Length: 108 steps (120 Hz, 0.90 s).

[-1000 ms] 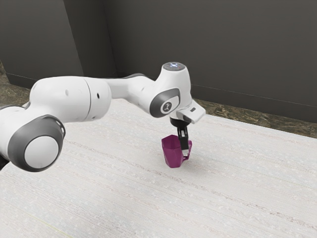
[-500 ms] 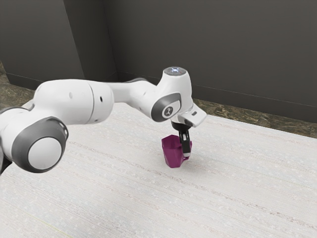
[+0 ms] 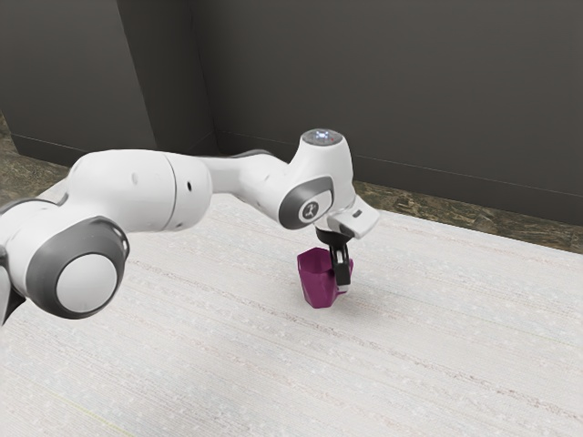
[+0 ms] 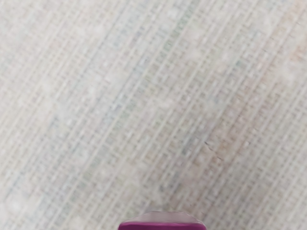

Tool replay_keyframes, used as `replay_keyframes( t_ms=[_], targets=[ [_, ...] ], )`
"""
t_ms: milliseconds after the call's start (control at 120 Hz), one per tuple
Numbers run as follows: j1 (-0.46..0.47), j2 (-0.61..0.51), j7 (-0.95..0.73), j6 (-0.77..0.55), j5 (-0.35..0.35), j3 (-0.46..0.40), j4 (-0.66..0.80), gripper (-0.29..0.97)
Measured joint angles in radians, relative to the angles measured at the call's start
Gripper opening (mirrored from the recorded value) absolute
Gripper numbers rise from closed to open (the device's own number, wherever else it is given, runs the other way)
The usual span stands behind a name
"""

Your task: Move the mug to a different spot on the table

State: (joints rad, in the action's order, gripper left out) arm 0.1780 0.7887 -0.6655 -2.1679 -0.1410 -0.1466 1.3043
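Note:
A magenta mug (image 3: 319,279) stands upright on the pale table (image 3: 437,346), near its middle. My gripper (image 3: 341,273) hangs straight down from the white arm and reaches the mug's rim on the side toward the exterior view's right, at or beside the handle. In the wrist view, the mug's rim (image 4: 162,224) lies just under the hand.
The table's light woven surface stretches widely on every side of the mug. A dark wall (image 3: 410,82) stands behind the table's far edge, with a strip of brown floor (image 3: 474,217) in front of it.
The hand has sunk slightly toward the mug and turned a little at the wrist, and the arm's elbow has shifted toward the exterior view's right. The mug has stayed where it was.

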Motion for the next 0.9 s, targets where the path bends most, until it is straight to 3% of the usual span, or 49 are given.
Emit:
replay_keyframes(
  t_ms=[358, 508, 900],
  targets=[
    [0.0, 0.012, -0.004, -0.049, -0.015, 0.011, 0.004, 0.31],
    [0.0, 0.011, 0.029, -0.056, -0.061, 0.012, 0.0, 0.16],
    [0.009, 0.007, 0.116, 0.174, -0.147, 0.009, -0.11, 0.01]
  ],
)
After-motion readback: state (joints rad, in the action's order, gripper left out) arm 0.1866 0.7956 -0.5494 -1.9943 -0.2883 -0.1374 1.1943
